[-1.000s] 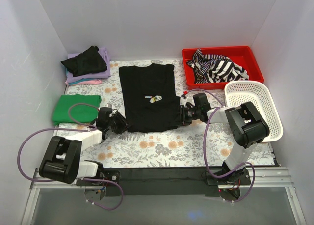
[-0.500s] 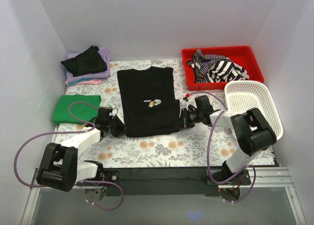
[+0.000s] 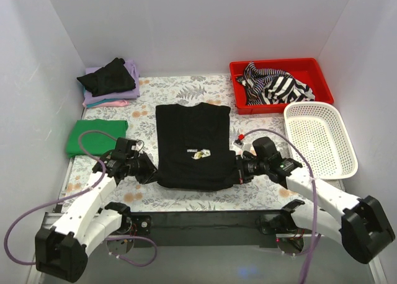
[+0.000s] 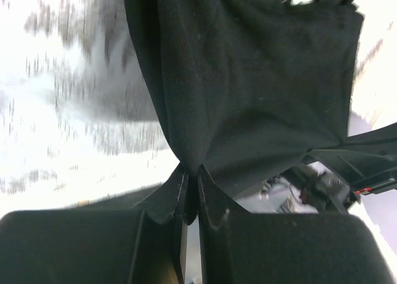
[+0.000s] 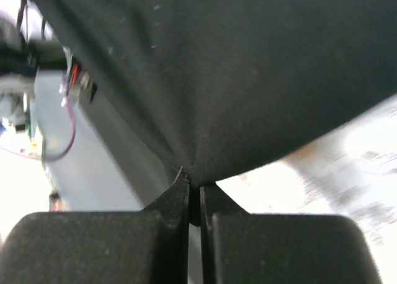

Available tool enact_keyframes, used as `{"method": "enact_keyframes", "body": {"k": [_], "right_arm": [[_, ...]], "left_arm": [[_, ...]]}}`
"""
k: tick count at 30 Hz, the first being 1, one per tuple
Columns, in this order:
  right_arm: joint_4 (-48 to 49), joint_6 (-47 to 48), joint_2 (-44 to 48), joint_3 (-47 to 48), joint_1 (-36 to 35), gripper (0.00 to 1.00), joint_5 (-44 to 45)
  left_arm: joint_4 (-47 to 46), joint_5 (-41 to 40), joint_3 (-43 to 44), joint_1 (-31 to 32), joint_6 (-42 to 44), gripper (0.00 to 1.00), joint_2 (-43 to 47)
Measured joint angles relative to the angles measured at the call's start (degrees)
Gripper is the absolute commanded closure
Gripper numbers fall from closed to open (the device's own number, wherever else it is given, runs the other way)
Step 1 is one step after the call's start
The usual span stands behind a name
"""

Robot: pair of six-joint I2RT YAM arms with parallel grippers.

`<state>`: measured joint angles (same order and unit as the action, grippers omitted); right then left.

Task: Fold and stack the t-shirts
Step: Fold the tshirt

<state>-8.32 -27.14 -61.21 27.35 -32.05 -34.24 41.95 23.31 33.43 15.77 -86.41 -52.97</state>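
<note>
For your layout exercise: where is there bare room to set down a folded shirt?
Free: the floral covering behind the black t-shirt, between the shirt stack and the red tray; also the near strip before it. Crowded: its sides, where the left tool and right tool grip it beside the green shirt and white basket.

I am finding the left gripper point(image 3: 151, 171) and the right gripper point(image 3: 239, 169) each pinched onto a near corner of the black t-shirt point(image 3: 193, 144), which is filling the centre lane between them. I am seeing bare table covering point(image 3: 186, 88) running behind that shirt to the back wall, and a narrow strip showing on either flank. The green t-shirt point(image 3: 74, 132) and the folded stack point(image 3: 108, 79) are crowding the left side against the wall. The white basket point(image 3: 322, 141) and the red bin point(image 3: 273, 62) are blocking the right side. A purple cable point(image 3: 98, 132) is looping over the green t-shirt.
</note>
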Motion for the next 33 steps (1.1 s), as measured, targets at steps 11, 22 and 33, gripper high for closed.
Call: {"method": "enact_keyframes", "body": {"k": [11, 22, 33], "right_arm": [[-12.5, -10.1, 16.7, 1.7, -13.1, 0.99, 7.7], [-17.5, 1.6, -0.8, 25.0, -11.7, 0.99, 22.0], [-14.5, 8.2, -17.1, 30.5, -1.6, 0.99, 20.1]], "left_arm": [[18.5, 1.3, 11.7, 0.6, -3.0, 1.00, 14.2], [8.7, -1.5, 17.6, 0.6, 0.6, 1.00, -5.9], [-2.2, -8.9, 30.1, 0.5, 3.8, 1.00, -22.0]]}}
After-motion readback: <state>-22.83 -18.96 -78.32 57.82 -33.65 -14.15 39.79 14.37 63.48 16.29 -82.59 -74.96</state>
